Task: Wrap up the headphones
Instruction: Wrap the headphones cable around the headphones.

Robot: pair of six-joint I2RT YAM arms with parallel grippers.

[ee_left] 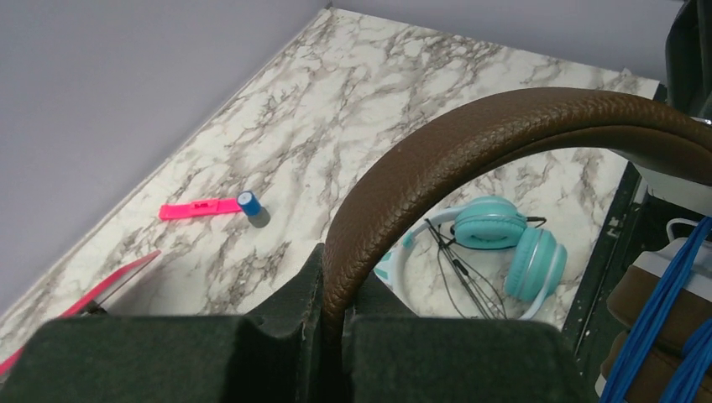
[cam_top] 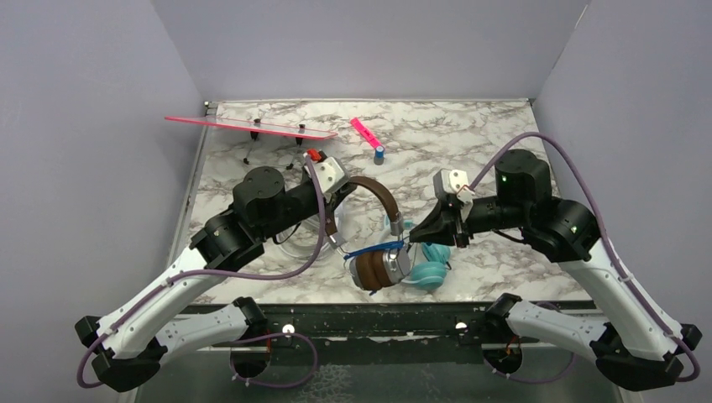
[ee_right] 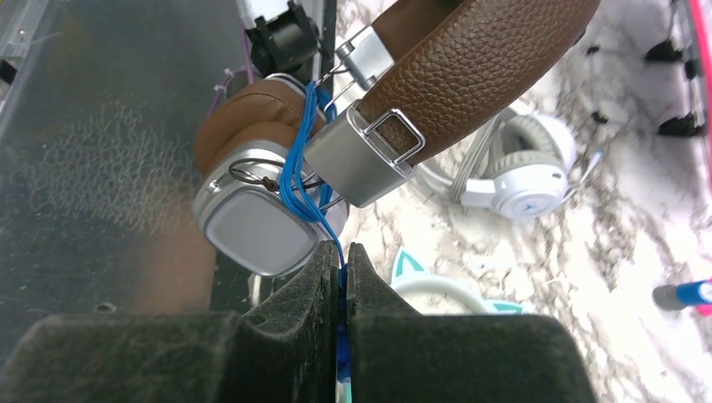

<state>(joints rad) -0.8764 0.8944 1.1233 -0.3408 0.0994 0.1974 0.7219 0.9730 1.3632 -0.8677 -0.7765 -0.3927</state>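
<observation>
- Brown headphones hang well above the near part of the marble table. Their blue cord is already looped a few times around the cup end.
- Left gripper is clamped on the leather headband, and the right gripper is pinched together on the cord.
- Winding seems to be under way. The next move calls for carrying the cord around again, kept taut, without tugging the band free.
- Teal headphones and white headphones lie on the table, and the teal pair's cord is loose.

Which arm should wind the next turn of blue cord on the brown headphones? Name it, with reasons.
Right, I'd say: the right gripper pinches the blue cord, while the left gripper is shut on the brown headband, steadying the set.
</observation>
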